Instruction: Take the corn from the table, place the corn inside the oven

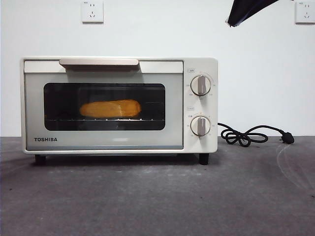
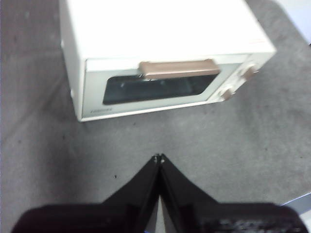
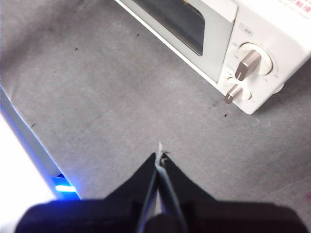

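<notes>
The yellow-orange corn lies on the rack inside the cream-white oven, seen through the dark window of its closed door. The oven stands on the dark grey table. My left gripper hangs shut and empty over the table, well back from the oven and facing its door handle. My right gripper is also shut and empty, above the table off the knob end of the oven. A black arm tip shows at the top right of the front view.
The oven's black cord and plug lie coiled on the table to its right. Two wall sockets sit on the white wall behind. The table's edge with a blue light shows in the right wrist view.
</notes>
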You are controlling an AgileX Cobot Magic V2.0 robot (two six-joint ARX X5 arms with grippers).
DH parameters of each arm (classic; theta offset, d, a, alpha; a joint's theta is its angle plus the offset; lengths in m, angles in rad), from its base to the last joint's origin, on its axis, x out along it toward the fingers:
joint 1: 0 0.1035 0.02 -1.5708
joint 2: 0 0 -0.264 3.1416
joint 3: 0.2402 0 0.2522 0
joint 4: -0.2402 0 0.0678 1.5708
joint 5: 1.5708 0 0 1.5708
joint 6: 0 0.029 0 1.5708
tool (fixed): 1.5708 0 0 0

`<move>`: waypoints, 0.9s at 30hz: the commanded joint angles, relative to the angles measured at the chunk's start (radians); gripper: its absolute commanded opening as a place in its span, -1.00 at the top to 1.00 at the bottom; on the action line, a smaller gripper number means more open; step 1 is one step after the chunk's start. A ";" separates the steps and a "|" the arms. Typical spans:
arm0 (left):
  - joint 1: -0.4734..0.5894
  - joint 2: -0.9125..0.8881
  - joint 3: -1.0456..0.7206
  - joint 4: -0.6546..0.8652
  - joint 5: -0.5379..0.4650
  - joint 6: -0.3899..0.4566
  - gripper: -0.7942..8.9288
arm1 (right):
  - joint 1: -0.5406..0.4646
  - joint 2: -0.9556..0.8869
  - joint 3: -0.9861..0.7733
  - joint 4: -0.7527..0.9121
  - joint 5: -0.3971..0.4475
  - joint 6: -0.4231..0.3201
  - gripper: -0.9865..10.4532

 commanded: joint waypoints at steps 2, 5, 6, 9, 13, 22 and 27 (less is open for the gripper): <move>-0.009 -0.087 0.000 0.142 -0.012 -0.007 0.84 | 0.000 0.001 0.001 0.011 0.035 -0.003 0.83; -0.034 -0.151 -0.038 0.449 -0.013 -0.065 0.84 | 0.000 0.000 0.001 0.011 0.067 -0.003 0.83; -0.046 -0.175 -0.069 0.577 -0.012 -0.076 0.84 | 0.000 0.000 0.001 0.012 0.076 -0.003 0.83; -0.074 -0.246 -0.200 0.917 -0.009 -0.095 0.84 | 0.000 0.000 0.001 0.020 0.080 -0.003 0.83; -0.085 -0.337 -0.412 1.178 -0.012 -0.096 0.84 | 0.000 0.000 0.001 0.033 0.081 -0.003 0.83; -0.085 -0.496 -0.882 1.339 -0.273 -0.069 0.84 | 0.000 0.000 0.001 0.083 0.081 -0.003 0.83; -0.089 -0.575 -1.070 1.390 -0.424 -0.071 0.84 | 0.000 0.000 0.001 0.108 0.081 -0.003 0.83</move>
